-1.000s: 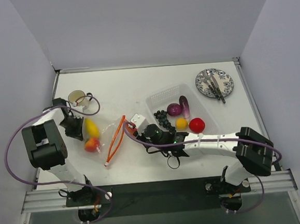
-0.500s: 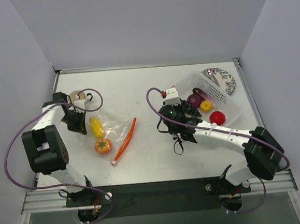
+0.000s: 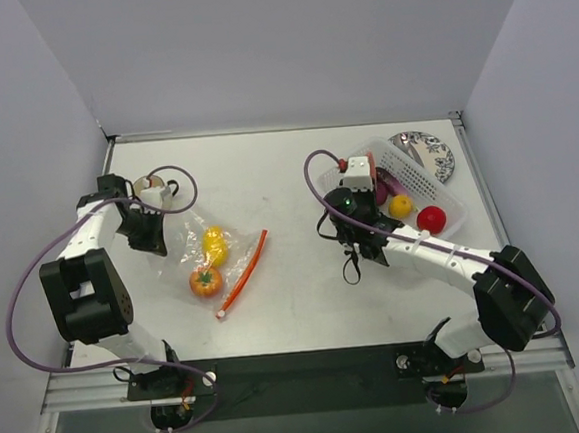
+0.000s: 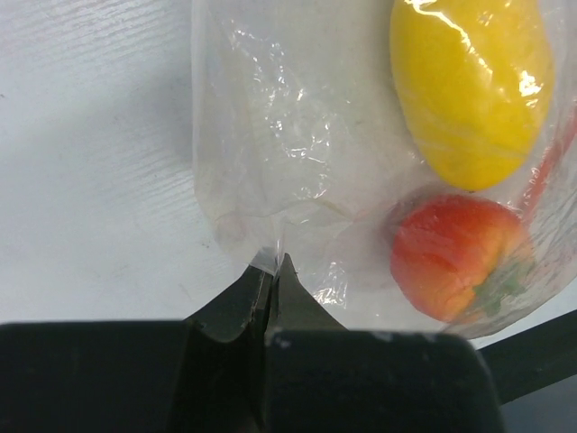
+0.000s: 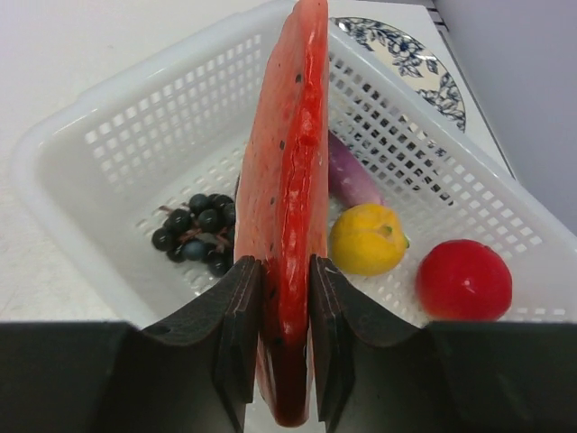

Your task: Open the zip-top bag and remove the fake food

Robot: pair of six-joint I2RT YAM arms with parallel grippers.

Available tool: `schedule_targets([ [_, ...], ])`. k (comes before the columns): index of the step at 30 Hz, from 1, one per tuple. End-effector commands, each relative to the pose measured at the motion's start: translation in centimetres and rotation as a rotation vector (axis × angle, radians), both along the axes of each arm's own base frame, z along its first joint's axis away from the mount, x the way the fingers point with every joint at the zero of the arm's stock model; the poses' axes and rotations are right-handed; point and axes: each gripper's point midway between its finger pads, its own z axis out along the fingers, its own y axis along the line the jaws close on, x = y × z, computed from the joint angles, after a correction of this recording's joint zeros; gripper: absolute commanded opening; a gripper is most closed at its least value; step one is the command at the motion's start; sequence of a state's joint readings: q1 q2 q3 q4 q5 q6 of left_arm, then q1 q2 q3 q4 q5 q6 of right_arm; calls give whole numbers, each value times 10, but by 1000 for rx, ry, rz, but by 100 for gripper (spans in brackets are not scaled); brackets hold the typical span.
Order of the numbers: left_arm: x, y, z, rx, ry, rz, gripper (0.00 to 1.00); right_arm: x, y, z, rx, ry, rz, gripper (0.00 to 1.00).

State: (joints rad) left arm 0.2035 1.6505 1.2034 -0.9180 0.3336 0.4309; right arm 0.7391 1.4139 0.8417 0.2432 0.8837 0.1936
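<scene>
The clear zip-top bag (image 3: 200, 252) lies on the table left of centre, its red-orange zip strip (image 3: 244, 270) on the right side. A yellow fruit (image 3: 214, 245) and an orange fruit with a green top (image 3: 205, 280) are inside it. My left gripper (image 3: 152, 235) is shut on the bag's corner (image 4: 270, 263); both fruits show through the plastic in the left wrist view. My right gripper (image 3: 369, 182) is shut on a red watermelon slice (image 5: 290, 198), held upright over the near rim of the white basket (image 5: 135, 108).
The basket (image 3: 440, 191) holds dark grapes (image 5: 194, 234), a yellow fruit (image 5: 367, 239), a red fruit (image 5: 463, 280) and a purple one (image 5: 350, 179). A patterned plate (image 3: 428, 153) lies behind it. A cup (image 3: 152, 187) stands by the left gripper.
My right gripper has moved right and back with the watermelon slice, away from the bag to the basket, which now sits further right. The bag and its fruits have shifted slightly right.
</scene>
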Motion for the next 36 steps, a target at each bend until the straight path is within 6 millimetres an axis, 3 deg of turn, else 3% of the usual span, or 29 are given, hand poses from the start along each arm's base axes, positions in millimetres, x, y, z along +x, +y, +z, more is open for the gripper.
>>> schedule_targets([
  [1,-1,-10,6,-38,-14,-22,0,7,-30,-2,-18,-2,-104,37],
  [3,-1,-13,11,-48,-23,-27,0,6,-35,-12,-34,29,-122,67],
  [4,0,-15,14,-56,-27,-30,0,5,-38,-13,-41,29,-133,93],
  [5,1,-17,20,-61,-30,-31,0,4,-38,-16,-38,35,-136,100],
  [12,6,-33,51,-125,-65,-45,0,-6,-25,-36,-17,109,-97,97],
  [19,3,-35,50,-131,-52,-47,0,-26,10,-72,36,202,20,65],
  [21,3,-36,56,-137,-63,-49,0,-28,20,-78,65,224,47,60],
  [27,8,-43,77,-177,-95,-58,0,-15,57,-69,172,208,136,54],
  [31,5,-39,59,-157,-60,-47,0,-4,75,-53,189,180,172,53],
  [36,-4,-29,25,-97,-15,-32,0,1,76,-38,200,154,180,53],
])
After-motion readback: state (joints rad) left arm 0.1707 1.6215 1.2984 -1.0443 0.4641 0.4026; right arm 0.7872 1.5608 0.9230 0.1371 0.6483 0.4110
